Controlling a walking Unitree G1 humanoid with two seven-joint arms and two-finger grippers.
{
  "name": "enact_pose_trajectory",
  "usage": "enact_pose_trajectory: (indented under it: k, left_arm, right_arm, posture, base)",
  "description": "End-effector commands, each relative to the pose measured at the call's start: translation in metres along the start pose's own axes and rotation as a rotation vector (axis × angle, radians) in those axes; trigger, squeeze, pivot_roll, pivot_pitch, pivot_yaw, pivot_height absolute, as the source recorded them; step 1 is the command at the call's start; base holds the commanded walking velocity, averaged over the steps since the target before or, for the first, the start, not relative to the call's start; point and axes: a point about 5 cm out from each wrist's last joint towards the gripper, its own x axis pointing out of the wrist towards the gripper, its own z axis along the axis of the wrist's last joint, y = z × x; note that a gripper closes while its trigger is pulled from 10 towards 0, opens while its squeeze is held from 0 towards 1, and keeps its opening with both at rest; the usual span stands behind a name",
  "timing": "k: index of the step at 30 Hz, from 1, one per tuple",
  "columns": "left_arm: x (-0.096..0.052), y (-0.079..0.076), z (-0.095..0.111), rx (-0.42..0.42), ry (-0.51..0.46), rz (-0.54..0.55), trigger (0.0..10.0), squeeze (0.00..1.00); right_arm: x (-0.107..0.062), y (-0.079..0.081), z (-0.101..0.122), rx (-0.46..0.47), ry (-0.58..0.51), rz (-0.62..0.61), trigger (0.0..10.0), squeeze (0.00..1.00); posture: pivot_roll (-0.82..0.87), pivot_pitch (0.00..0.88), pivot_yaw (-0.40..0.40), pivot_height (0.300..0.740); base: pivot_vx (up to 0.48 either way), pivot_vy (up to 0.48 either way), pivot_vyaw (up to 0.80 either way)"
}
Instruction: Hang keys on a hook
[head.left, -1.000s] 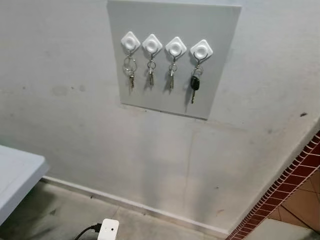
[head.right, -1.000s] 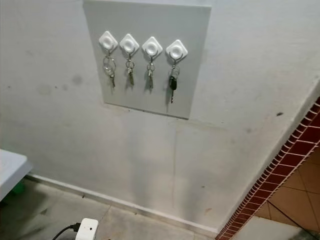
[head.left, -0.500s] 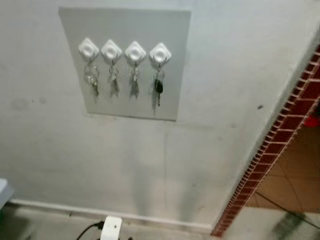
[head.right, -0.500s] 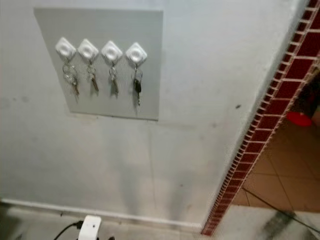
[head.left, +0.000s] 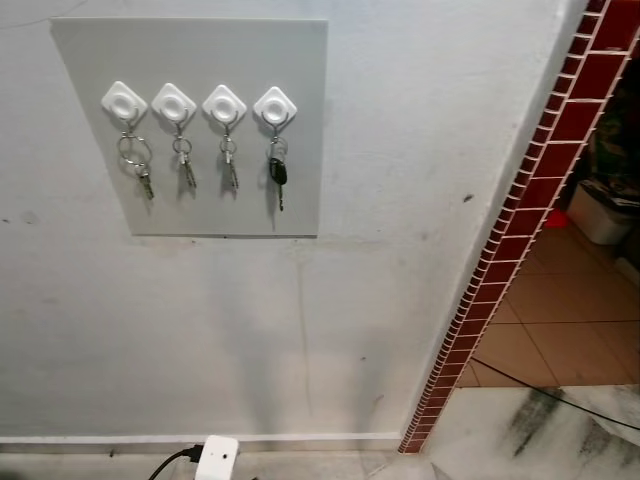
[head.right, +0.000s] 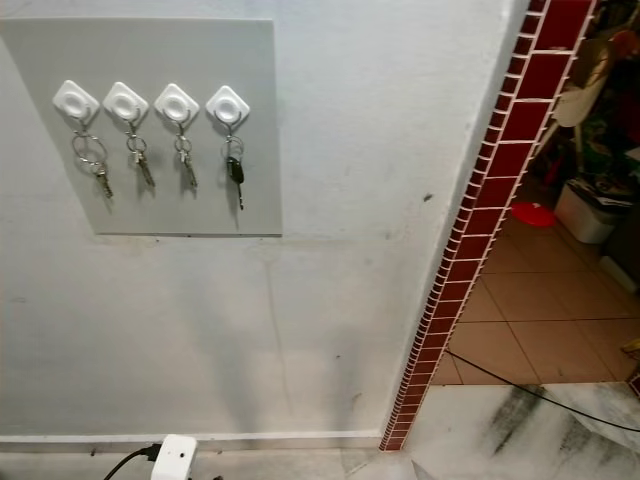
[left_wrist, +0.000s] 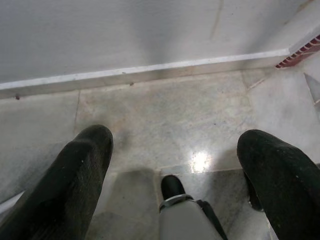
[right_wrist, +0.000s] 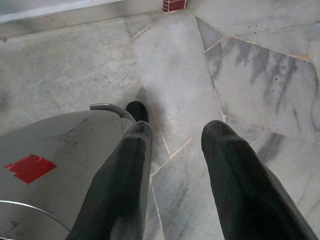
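A grey board (head.left: 190, 125) hangs on the white wall, upper left in the eye views. It bears a row of white diamond-shaped hooks (head.left: 224, 104), each with keys hanging from it. The rightmost hook (head.left: 275, 105) holds a black-headed key (head.left: 279, 172); the leftmost holds a large ring with a key (head.left: 134, 155). Both arms hang low over the stone floor. In the left wrist view my left gripper (left_wrist: 175, 135) is open with its fingers wide apart and nothing between them. My right gripper (right_wrist: 177, 129) is open and empty too, beside my silver leg (right_wrist: 45, 160).
A dark-red tiled wall edge (head.left: 500, 250) runs down the right, with an orange tiled floor (head.right: 540, 320) beyond it. A white bin (head.right: 583, 212), a red object (head.right: 532, 214) and a black cable (head.right: 540, 392) lie there. A white part of my left arm shows in front of the baseboard.
The camera has turned to the right: the board has slid to the picture's left, the white table has left the view, and the room beyond the tiled edge has come in.
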Motion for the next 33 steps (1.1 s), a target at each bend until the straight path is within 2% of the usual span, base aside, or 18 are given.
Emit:
enact_pose_trajectory:
  k: [1,33]
  left_arm:
    - [0.0008,-0.0007,0.0028,0.010,-0.008,-0.002,10.0,0.00]
    - [-0.0002,0.0010,-0.0007,0.000,0.003,0.005,10.0,0.00]
  right_arm:
    - [0.0002,-0.0001,0.0010,0.018,-0.005,-0.007,10.0,0.00]
    - [-0.0012,-0.0034,-0.0042,0.033,0.014,-0.010,10.0,0.00]
  posture:
    - [-0.05,0.000,0.020,0.740]
    - [-0.04,0.000,0.017,0.740]
  base:
    - [0.000,-0.300,0.00]
    - [0.000,-0.399,0.00]
